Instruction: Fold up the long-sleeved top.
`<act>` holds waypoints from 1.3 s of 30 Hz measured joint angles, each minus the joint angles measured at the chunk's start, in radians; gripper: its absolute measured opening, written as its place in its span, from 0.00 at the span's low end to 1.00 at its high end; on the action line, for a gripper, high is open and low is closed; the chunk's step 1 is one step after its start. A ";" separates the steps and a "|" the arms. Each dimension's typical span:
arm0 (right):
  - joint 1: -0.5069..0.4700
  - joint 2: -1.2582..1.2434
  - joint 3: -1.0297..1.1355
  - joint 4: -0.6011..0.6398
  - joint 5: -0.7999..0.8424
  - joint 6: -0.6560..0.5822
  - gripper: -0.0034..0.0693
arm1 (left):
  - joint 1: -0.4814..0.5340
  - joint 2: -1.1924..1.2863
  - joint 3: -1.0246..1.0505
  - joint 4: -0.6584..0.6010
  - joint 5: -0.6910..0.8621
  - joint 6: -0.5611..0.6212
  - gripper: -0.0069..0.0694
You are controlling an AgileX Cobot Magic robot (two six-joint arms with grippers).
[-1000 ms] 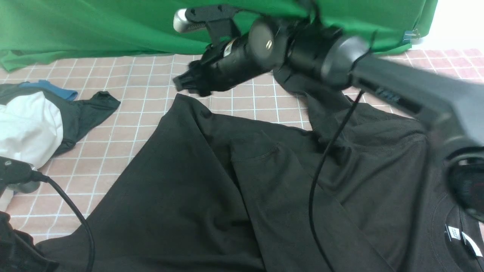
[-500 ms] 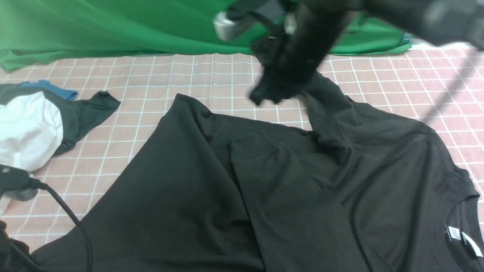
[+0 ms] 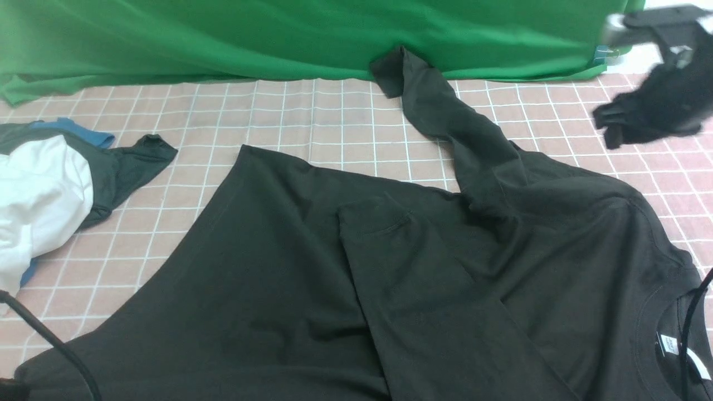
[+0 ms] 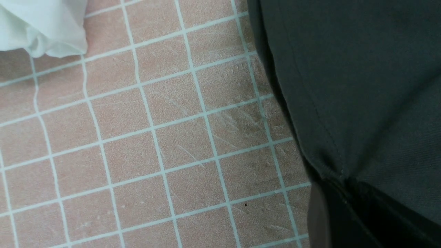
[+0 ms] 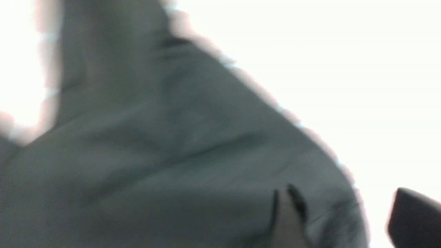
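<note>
— What did we count?
— One top (image 3: 423, 267) spread across the surface (image 3: 312, 111), one white garment (image 3: 39, 195), and one smaller dark cloth (image 3: 128, 167) touching it.
— And what had changed?
— Our right fingers (image 3: 610, 125) had swung off to the far right, parted and empty, leaving the sleeve (image 3: 445, 122) stretched toward the green cloth (image 3: 223, 39). Our left fingers (image 4: 315, 220) were closed on the top's hem.
</note>
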 joint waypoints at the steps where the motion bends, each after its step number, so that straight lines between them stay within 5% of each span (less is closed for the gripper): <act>1: -0.006 0.013 0.000 0.005 -0.006 0.000 0.68 | 0.000 0.000 0.000 0.000 0.000 0.000 0.14; 15: -0.067 0.232 -0.001 0.075 -0.199 -0.143 0.73 | 0.000 0.000 0.000 0.000 0.072 0.000 0.14; 24: -0.065 0.186 0.006 0.090 -0.163 -0.157 0.62 | 0.000 0.000 0.000 0.013 0.075 0.000 0.14; 39: 0.082 0.207 0.008 0.087 -0.189 -0.215 0.73 | 0.000 0.000 0.000 0.054 0.075 0.000 0.14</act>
